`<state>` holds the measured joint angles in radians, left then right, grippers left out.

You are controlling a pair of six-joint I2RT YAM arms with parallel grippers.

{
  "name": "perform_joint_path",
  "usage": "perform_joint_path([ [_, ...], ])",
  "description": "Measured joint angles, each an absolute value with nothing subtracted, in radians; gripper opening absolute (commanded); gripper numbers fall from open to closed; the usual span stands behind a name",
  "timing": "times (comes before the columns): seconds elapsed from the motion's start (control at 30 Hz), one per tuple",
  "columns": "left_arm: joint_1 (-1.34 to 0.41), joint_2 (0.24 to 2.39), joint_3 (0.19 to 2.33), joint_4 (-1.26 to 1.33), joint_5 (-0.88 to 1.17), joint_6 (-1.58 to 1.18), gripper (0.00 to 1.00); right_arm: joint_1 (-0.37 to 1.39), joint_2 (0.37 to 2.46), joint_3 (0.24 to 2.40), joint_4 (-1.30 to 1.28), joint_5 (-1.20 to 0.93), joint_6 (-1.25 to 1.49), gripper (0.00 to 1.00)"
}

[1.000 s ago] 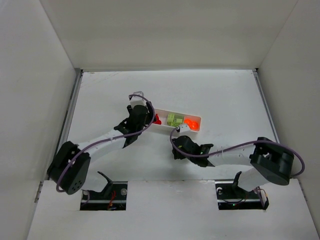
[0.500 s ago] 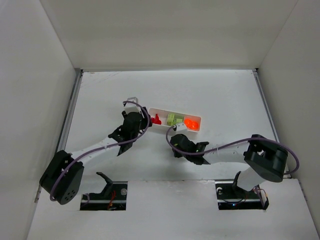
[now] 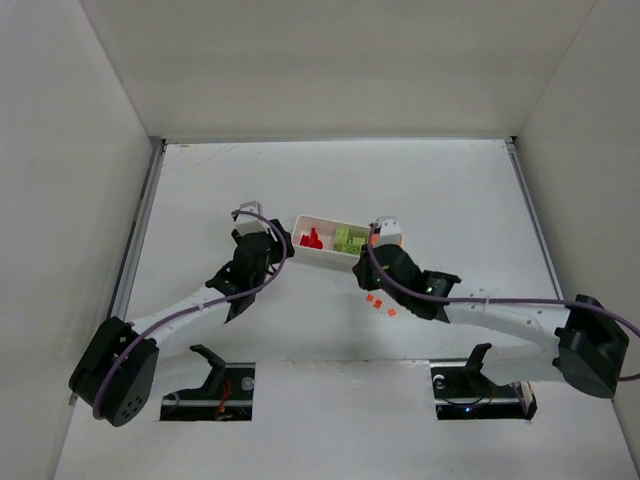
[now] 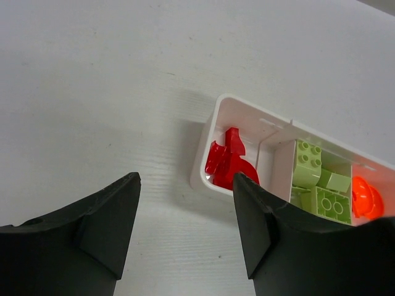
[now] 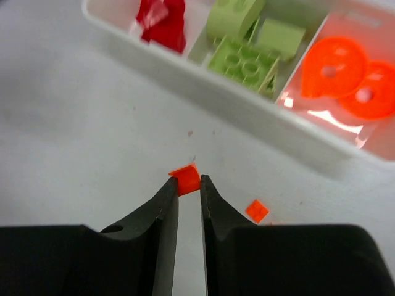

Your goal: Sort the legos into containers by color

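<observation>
The legos are mostly sorted already. The red pieces [image 4: 228, 163] lie in the end compartment of the white tray [image 4: 202, 151], the lime green bricks [image 4: 315, 185] in the middle one, and the round orange pieces [image 5: 336, 71] at the far end. One small orange brick [image 5: 184, 172] is pinched at the very tips of the right hand [image 5: 186, 181], whose jaws are closed on it. It is already well above the counter [image 3: 450, 190], just in front of the tray's near wall. A second orange brick [image 5: 257, 211] lies loose on the counter below it.

The left hand [image 4: 185, 180] hangs half open and empty above the bare counter, by the red end of the tray.

The step in hand looks like carrying the pinched brick into the orange compartment. The hold is only at the fingertips, but the lift is already done. The brick then has to clear the near wall without clipping it, since the light tray would probably slide. Letting go low inside the compartment should keep the brick from bouncing into the green section.

The counter is matte white with faint scuffs and specks. Plain white walls [image 3: 330, 60] close it in on three sides.
</observation>
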<state>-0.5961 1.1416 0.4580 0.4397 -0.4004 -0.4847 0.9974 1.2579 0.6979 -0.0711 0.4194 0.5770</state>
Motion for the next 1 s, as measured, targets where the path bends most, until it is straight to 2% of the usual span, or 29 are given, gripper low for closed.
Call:
perform_joint_path([
  [0.27, -0.6, 1.145, 0.441, 0.484, -0.4, -0.493, 0.59, 0.745, 1.25, 0.773, -0.071, 0.427, 0.531, 0.22],
  [0.43, -0.603, 1.163, 0.44, 0.493, -0.4, -0.496, 0.59, 0.706, 1.312, 0.787, -0.076, 0.426, 0.517, 0.32],
  [0.57, -0.607, 1.165, 0.44, 0.497, -0.4, -0.496, 0.59, 0.699, 1.342, 0.792, -0.078, 0.427, 0.512, 0.5],
  [0.63, -0.607, 1.165, 0.44, 0.498, -0.4, -0.497, 0.59, 0.699, 1.341, 0.792, -0.078, 0.429, 0.505, 0.52],
  [0.77, -0.607, 1.165, 0.439, 0.498, -0.4, -0.498, 0.59, 0.706, 1.3, 0.783, -0.086, 0.44, 0.496, 0.46],
  [0.93, -0.607, 1.164, 0.438, 0.498, -0.4, -0.499, 0.59, 0.82, 1.155, 0.702, -0.139, 0.456, 0.521, 0.31],
  [1.0, -0.607, 1.163, 0.438, 0.498, -0.4, -0.499, 0.59, 0.879, 1.118, 0.664, -0.185, 0.455, 0.557, 0.31],
])
